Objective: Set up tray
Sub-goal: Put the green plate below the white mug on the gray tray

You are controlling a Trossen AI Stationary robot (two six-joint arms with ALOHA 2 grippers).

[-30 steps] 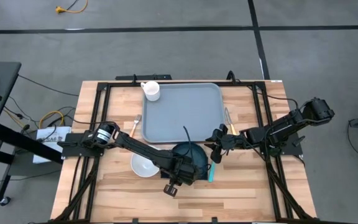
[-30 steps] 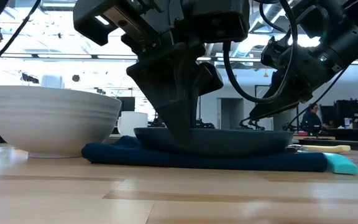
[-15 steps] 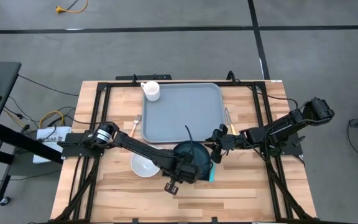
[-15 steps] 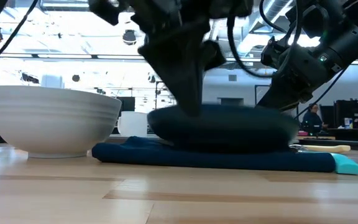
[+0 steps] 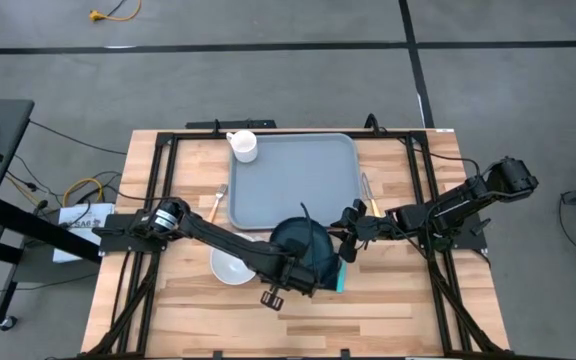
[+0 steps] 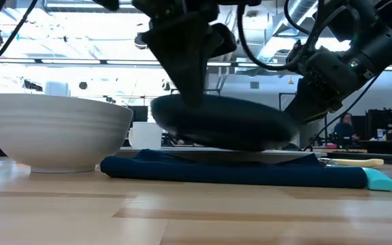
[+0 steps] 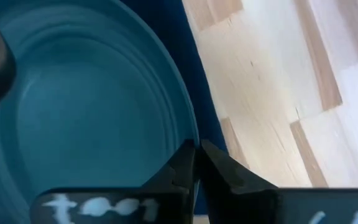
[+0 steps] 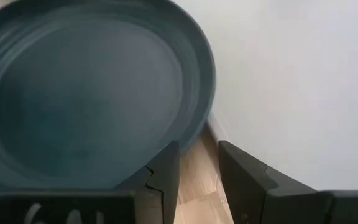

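Right now the left gripper (image 5: pixel 298 262) has its fingers pressed together on the rim of a dark teal plate (image 5: pixel 300 243), and in the low view that plate (image 6: pixel 223 122) hangs tilted above a dark navy napkin (image 6: pixel 230 170) lying flat on the wooden table (image 5: pixel 388 300), clear of the cloth. In the left wrist view the two dark fingertips (image 7: pixel 188 163) meet at the plate's edge, with the napkin and bare wood beyond. The right gripper (image 5: pixel 348 232) sits just beside the plate on its other side; its fingers (image 8: pixel 166 168) stand spread, one in front of the plate's rim and one outside it, and I cannot tell whether they touch it. The tray (image 5: pixel 293 180), a big grey-blue rectangle with a raised rim, lies flat at the far middle of the table, with the plate hanging over its near edge. A white mug (image 5: pixel 243 146) stands at the tray's far left corner. A white bowl (image 5: pixel 231 266) rests on the table to the left of the napkin, and a fork (image 5: pixel 214 205) lies along the tray's left side.
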